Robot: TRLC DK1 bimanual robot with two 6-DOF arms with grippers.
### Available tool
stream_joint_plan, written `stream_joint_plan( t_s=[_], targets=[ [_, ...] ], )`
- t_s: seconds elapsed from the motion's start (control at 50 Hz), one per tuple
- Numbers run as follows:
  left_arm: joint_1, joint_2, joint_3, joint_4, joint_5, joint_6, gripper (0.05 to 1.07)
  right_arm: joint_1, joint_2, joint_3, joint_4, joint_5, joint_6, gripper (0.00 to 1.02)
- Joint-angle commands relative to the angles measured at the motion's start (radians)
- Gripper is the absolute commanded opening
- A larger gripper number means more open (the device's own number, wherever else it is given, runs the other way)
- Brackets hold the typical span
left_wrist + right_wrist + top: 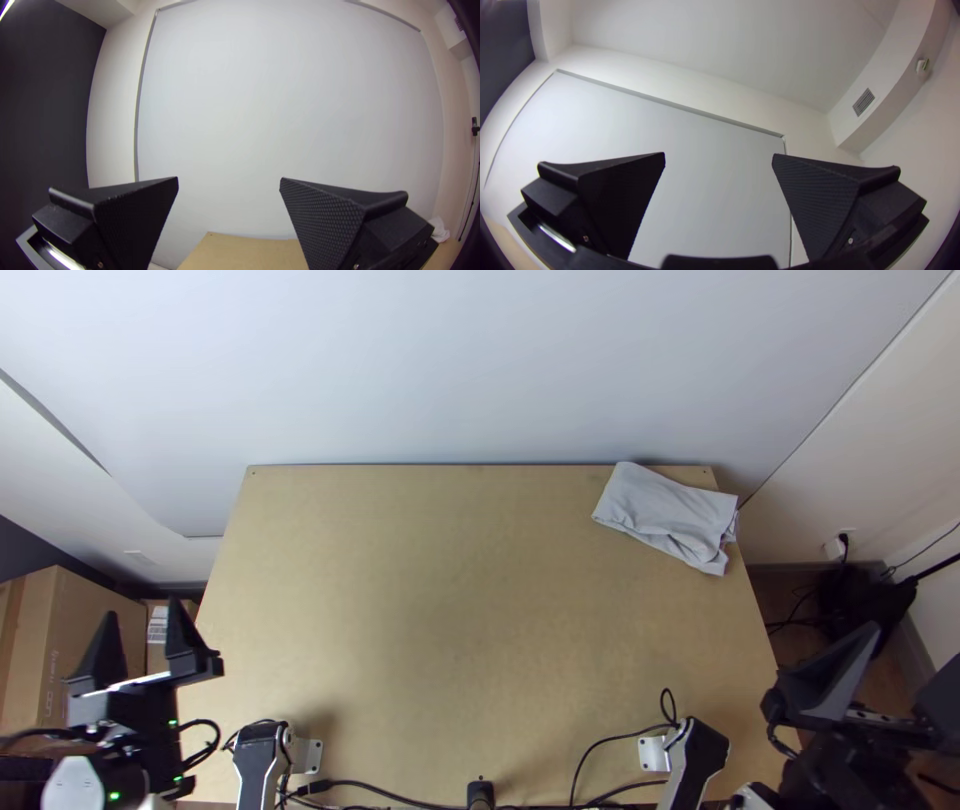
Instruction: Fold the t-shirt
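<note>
Plainly, the left gripper (142, 610) sits beside the table's (450, 620) left edge, the right gripper (917, 645) beyond its right edge, both pointing toward its far side, released, black wedge-shaped fingers wide apart. The left's pads (325, 220) are finely cross-hatched. At the table's far right corner lies the soft, pale grey t-shirt (665, 510), folded into a rumpled, slanted bundle, probably several layers thick.

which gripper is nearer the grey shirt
The right gripper: it is by the right side of the table, where the shirt lies at the far corner; the left gripper is by the opposite side.
</note>
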State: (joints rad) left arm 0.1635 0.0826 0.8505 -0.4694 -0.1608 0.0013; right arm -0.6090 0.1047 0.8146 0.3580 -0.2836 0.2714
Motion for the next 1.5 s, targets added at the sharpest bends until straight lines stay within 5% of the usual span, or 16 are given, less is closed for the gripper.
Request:
stream_joint_plan(
  t_s=[0.0,0.12,0.3,0.54,0.64,0.74,0.82,1.1,1.48],
  targets=[
    [-0.005,-0.090,-0.146,0.087,0.004,0.012,1.03,-0.089,-0.112,-0.141,-0.010,0.008,0.094,0.98],
    [-0.004,-0.087,-0.217,0.101,0.003,-0.029,1.03,-0.104,-0.114,-0.206,-0.108,0.003,0.120,0.98],
    [-0.004,-0.089,-0.381,0.156,0.004,-0.060,1.03,-0.110,-0.115,-0.413,-0.057,0.003,0.106,0.98],
    [-0.016,-0.089,-0.604,0.242,0.012,-0.057,1.03,-0.086,-0.115,-0.782,0.225,0.023,-0.159,0.98],
    [-0.015,-0.089,-0.657,0.262,0.009,-0.032,1.03,0.040,-0.114,-0.812,0.171,0.169,-0.204,0.98],
    [-0.013,-0.086,-0.697,0.282,0.010,-0.021,1.03,0.325,-0.108,-0.812,0.081,0.397,-0.274,0.98],
    [-0.016,-0.087,-0.734,0.319,0.012,-0.021,1.03,0.460,-0.094,-0.812,0.029,0.472,-0.265,0.98],
    [-0.010,-0.083,-0.795,0.304,0.015,-0.029,1.03,0.600,-0.111,-0.810,-0.337,0.471,-0.230,0.98],
    [-0.009,-0.083,-0.795,0.304,0.015,-0.029,1.03,0.575,-0.108,-0.812,-0.327,0.471,-0.239,0.99]
  ],
)
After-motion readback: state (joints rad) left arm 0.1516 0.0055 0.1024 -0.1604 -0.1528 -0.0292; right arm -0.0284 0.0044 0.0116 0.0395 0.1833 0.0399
